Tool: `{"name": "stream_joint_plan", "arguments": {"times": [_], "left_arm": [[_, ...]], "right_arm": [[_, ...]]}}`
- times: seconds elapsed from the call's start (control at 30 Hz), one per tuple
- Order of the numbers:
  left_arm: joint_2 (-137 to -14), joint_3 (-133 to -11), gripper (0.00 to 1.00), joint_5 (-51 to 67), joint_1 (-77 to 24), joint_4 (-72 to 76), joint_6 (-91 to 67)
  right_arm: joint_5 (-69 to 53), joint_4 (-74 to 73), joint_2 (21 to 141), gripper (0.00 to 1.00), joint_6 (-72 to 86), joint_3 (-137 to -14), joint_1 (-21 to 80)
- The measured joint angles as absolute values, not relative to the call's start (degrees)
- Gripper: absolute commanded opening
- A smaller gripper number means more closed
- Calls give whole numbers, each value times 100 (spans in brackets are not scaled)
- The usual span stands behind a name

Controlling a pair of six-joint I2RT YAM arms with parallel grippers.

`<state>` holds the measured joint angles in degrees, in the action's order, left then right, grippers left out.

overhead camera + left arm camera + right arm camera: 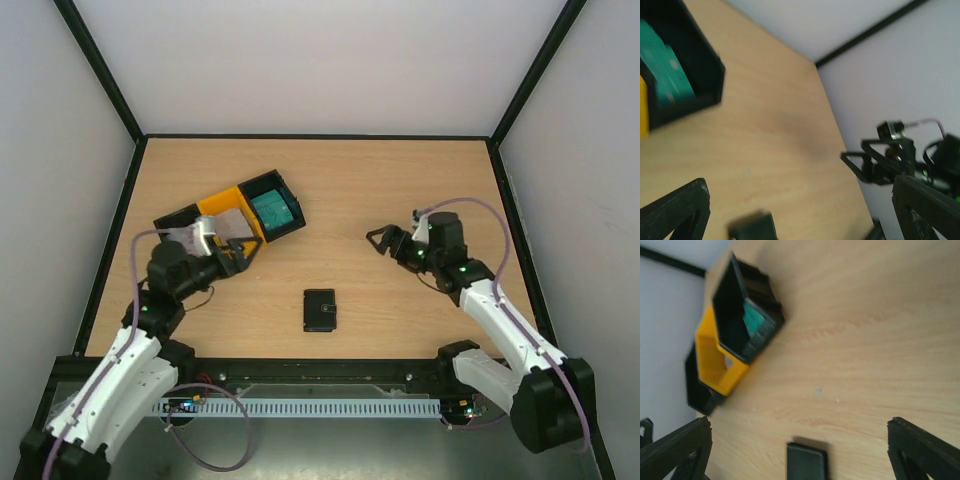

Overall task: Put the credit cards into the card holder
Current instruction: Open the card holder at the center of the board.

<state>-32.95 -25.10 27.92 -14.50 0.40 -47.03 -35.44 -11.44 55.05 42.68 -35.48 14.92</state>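
Note:
The black card holder (320, 310) lies shut on the wooden table, near the front and between the arms. It also shows low in both wrist views, as the card holder (752, 227) and the card holder (807, 462). Teal credit cards (275, 207) sit in a black bin; the left wrist view shows these teal cards (665, 75), the right wrist view a teal card (755, 320). A grey card (234, 222) rests in the yellow bin. My left gripper (248, 252) hovers open beside the bins, holding nothing. My right gripper (385, 243) is open and empty, right of centre.
A black bin (290, 190), a yellow bin (215, 203) and another black bin (175, 216) stand in a slanted row at the left. Black frame rails and white walls edge the table (400, 180). In the left wrist view my right gripper (880, 160) shows at the table's right edge.

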Motion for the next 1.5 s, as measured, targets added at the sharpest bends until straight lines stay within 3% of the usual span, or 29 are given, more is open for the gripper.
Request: {"name": "stream_joint_plan", "arguments": {"times": [0.27,0.37,0.57,0.7,0.93,1.2,1.5], "left_arm": [[-4834,-2366,72,1859,-3747,119,-5380],[-5492,-2366,66,1594,-4368,150,-5610],[-6560,-2368,63,1288,-4980,202,-6077],[-6932,-2366,52,1284,-5037,329,-6294],[-7299,-2359,51,1328,-5083,600,-6504],[-7634,-2331,51,1474,-5083,910,-6615],[-7948,-2331,52,1833,-5081,1446,-6718]], "right_arm": [[-3330,-1046,6051,71,4268,-2998,2665],[-3253,-1048,6119,65,4246,-2902,3089],[-3146,-1114,6248,56,4244,-2700,3828],[-3173,-1085,6447,43,4241,-2561,4241],[-3168,-860,6917,37,4244,-2530,4644],[-3173,-331,7548,21,4287,-2488,4700],[-3260,239,8108,14,4342,-2657,4707]]}}
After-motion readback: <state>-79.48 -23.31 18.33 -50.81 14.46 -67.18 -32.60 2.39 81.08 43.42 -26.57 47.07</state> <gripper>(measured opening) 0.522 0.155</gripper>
